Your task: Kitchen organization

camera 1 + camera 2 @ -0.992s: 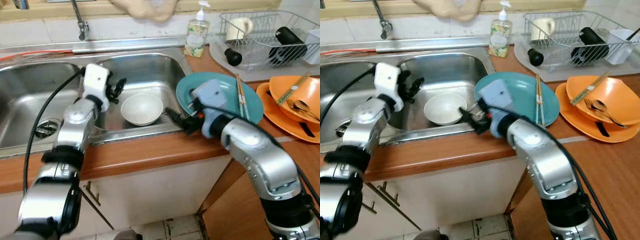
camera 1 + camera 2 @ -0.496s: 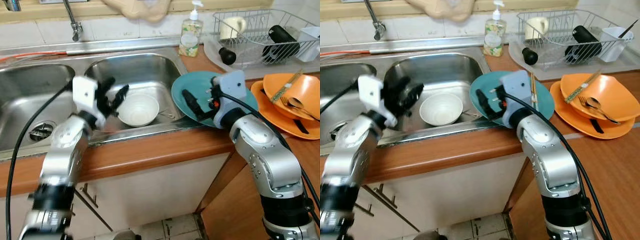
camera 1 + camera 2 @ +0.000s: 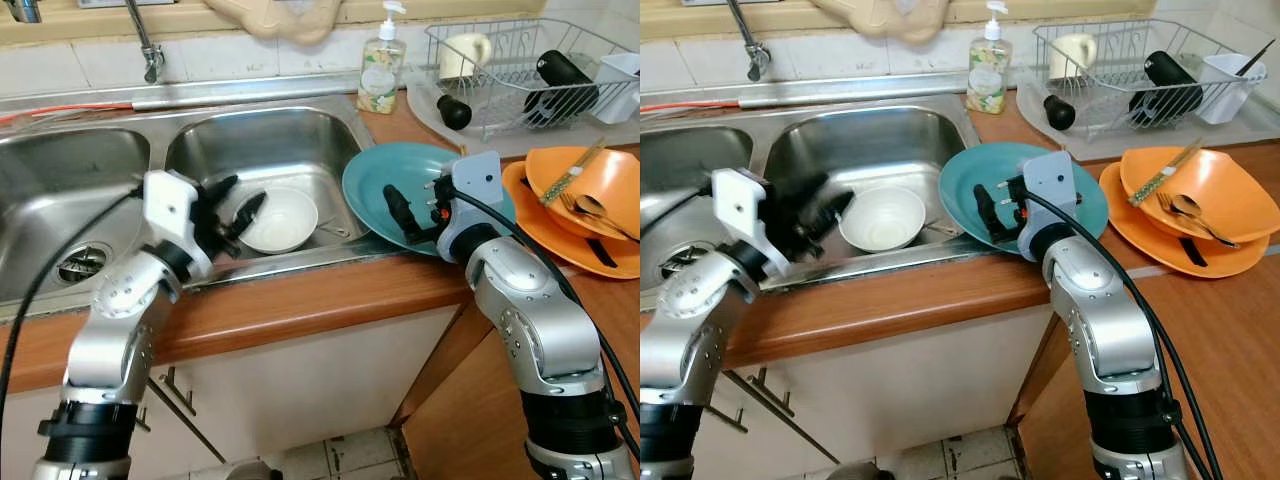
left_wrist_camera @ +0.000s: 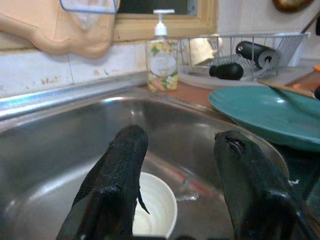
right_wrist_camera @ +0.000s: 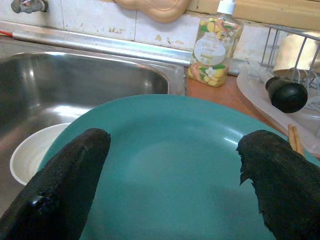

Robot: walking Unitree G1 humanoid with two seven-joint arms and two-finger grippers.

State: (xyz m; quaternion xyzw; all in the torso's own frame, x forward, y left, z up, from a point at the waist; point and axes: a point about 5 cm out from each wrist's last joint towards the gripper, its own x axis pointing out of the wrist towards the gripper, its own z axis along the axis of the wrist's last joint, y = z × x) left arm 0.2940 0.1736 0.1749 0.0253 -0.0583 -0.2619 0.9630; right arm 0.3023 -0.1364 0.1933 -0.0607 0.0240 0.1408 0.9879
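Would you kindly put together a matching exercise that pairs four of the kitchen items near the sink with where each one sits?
Column one:
1. small white bowl
2. large teal plate
3. clear soap dispenser bottle
4. black cylindrical bottle

Column two:
A. in the wire dish rack
B. on the counter behind the sink's right corner
C. inside the right sink basin
D. on the counter edge, overhanging the sink rim

Pairs: 1-C, 2-D, 3-B, 4-A
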